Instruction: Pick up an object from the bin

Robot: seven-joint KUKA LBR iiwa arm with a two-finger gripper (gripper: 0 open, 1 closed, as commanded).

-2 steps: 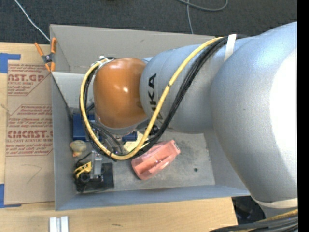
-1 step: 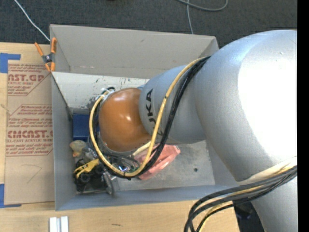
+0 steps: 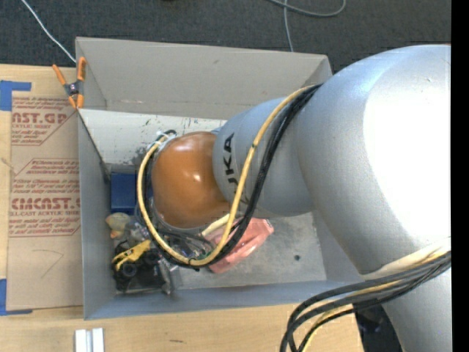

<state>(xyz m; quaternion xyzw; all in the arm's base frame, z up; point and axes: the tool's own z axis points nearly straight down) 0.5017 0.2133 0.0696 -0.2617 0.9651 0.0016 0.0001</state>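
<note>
My gripper (image 3: 143,273) is hidden under the orange cover and cables. A black and yellow toy vehicle lies in the bin's near left corner. A tan, lumpy thing (image 3: 117,222) sits just above that, against the left wall. Further up the left wall stands a blue block (image 3: 122,191). A pink, soft-looking thing (image 3: 247,243) lies on the bin floor to the right of the toy vehicle, partly under the arm.
The arm with its orange cover and yellow and black cables reaches in from the right and hides the middle and right of the bin. The far wall and a strip of floor near the front right show bare grey metal.
</note>
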